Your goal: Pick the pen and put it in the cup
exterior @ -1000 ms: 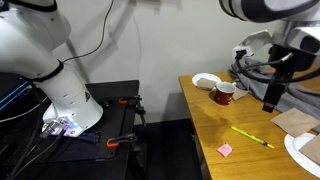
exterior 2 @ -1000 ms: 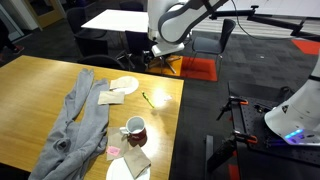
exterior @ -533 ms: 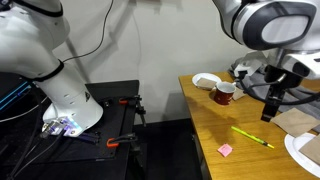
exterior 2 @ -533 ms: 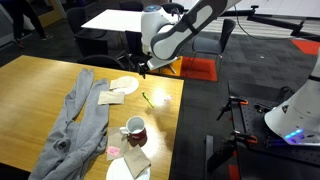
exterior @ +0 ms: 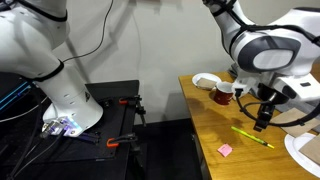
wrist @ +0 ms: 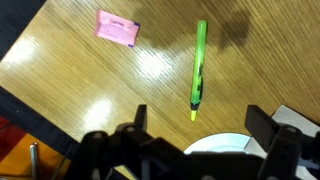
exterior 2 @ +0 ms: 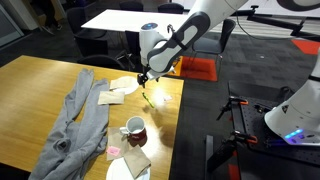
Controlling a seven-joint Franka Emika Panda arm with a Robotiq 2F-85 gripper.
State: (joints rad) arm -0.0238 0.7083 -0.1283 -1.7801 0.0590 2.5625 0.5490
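A: The end effector (exterior: pixel 262 124) has dropped toward the wooden desk (wrist: pixel 70 75), jaws spread wide

B: The thin yellow-green plastic pen (wrist: pixel 198 68) lies flat beneath it; centre over its middle, straddle it crosswise, then descend

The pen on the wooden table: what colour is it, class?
The pen is bright green, yellowish at its tip; the wrist view shows it best.
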